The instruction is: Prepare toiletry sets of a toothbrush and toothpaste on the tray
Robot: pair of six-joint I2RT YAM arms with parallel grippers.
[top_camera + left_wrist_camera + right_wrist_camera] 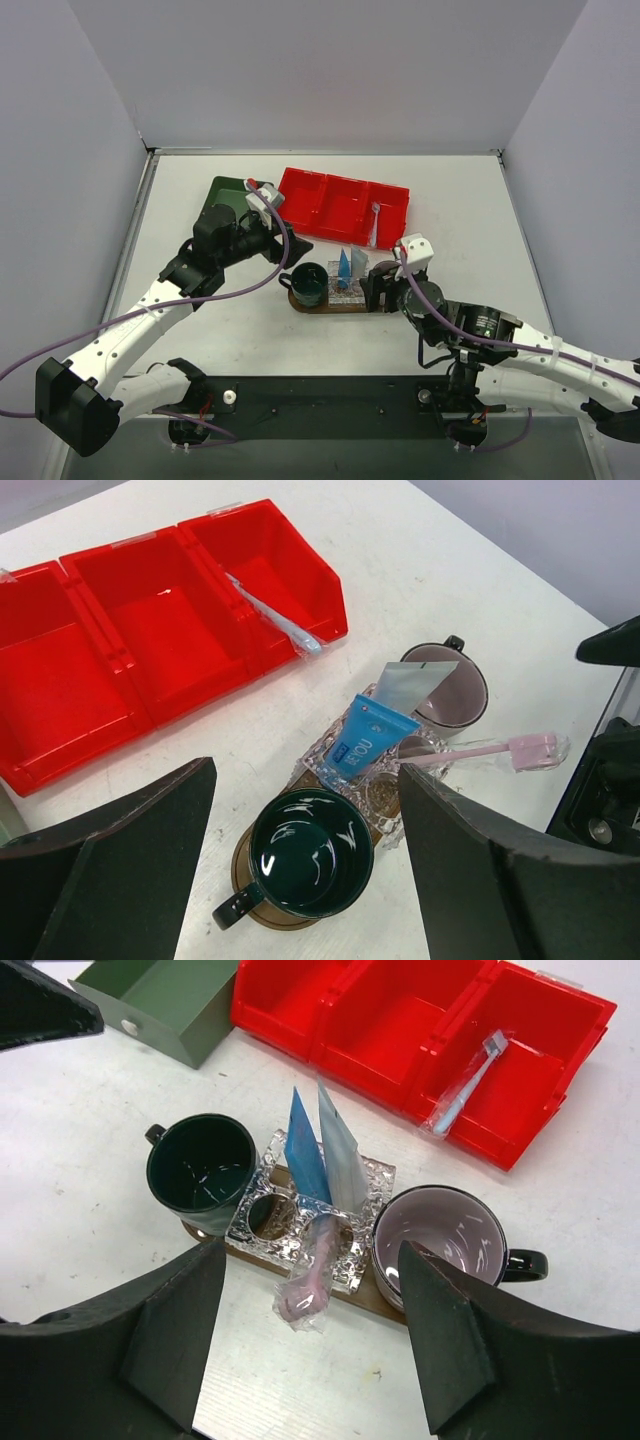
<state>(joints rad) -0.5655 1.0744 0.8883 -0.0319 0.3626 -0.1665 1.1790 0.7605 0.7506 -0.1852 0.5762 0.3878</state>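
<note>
My right tool (pixel 310 1250) is closest, and its two dark fingers are spread wide with nothing pinched. Right under it is the pink toothbrush (pixel 303 1295) in its clear wrap. The brush stands leaning in the glass holder (pixel 372 1185) in the middle of the tray (pixel 372 1298), and its head sticks up above the holder. I think I am about to grip this brush, so now I should close my fingers on it. If I swing sideways I could bump the blue tube (pixel 303 1155) and the silver tube (pixel 340 1155) that stand in the holder.

The green mug (pixel 203 1172) sits on the left end of the tray and the pink mug (pixel 440 1245) on the right end. Both are empty. The pink mug is just beside my right finger, so I must mind it.

My left tool (pixel 305 770) is spread wide too, holding nothing, above the green mug's end of the tray.

Behind the tray is the red bin (pixel 380 1020). One more toothbrush (pixel 465 1085) leans on a wall inside its right part. I think that one comes next. It is thin and the wrap looks slippery, so pinch across the handle. The green box (pixel 170 1000) is far left of the tray, out of the way.
</note>
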